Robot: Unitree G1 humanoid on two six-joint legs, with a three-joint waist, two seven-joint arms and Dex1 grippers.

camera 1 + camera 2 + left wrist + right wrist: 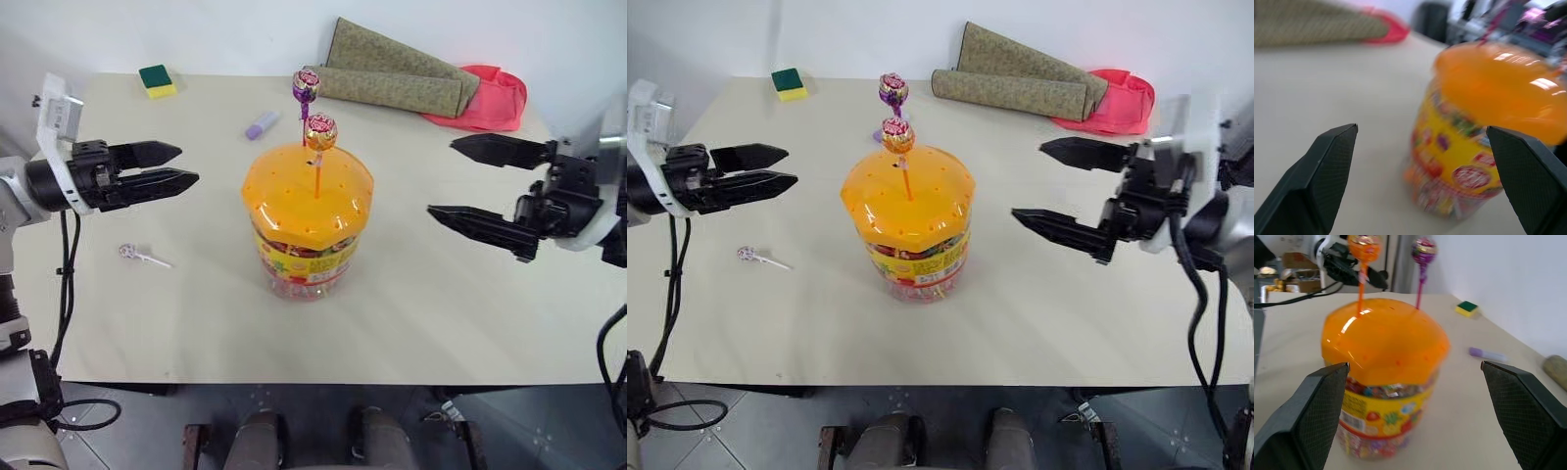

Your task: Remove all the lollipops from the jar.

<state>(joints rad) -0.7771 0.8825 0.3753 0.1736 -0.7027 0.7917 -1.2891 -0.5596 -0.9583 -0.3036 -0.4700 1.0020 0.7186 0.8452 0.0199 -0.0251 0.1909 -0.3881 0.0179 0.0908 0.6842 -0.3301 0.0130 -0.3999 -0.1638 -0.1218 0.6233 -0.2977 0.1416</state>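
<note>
Jar [307, 220] stands upright near centre of the pale matte bench [441, 323]. Clear plastic tub, faceted walls; band label in yellow, red and green with fruit pictures, writing too small to read. Domed glossy orange lid [307, 196], roughly octagonal rim, pierced with small holes.

Two lollipops stand upright in the lid. Orange-red lollipop [320, 131]: round head in shiny printed wrapper, thin orange stick, planted near the lid's middle. Purple lollipop [306, 86]: shiny wrapper, pink stick, planted toward the lid's 12 o'clock edge. Wrapper print unreadable.

Third, silvery-pink lollipop [128, 252], white stick, lies flat on the bench at the jar's 9 o'clock, well apart from it.

Left gripper [176, 166] hovers at the jar's 9 o'clock at lid height, black textured fingers pointing at the jar, spread apart and empty. Right gripper [460, 181] at 3 o'clock, fingers spread wide, empty.

Beyond the jar: lilac cylinder [262, 124] at 11 o'clock; green-and-yellow sponge [157, 80] at 10 o'clock; two woven olive rolls [397, 80] and a red cloth [495, 98] at 1 o'clock.
</note>
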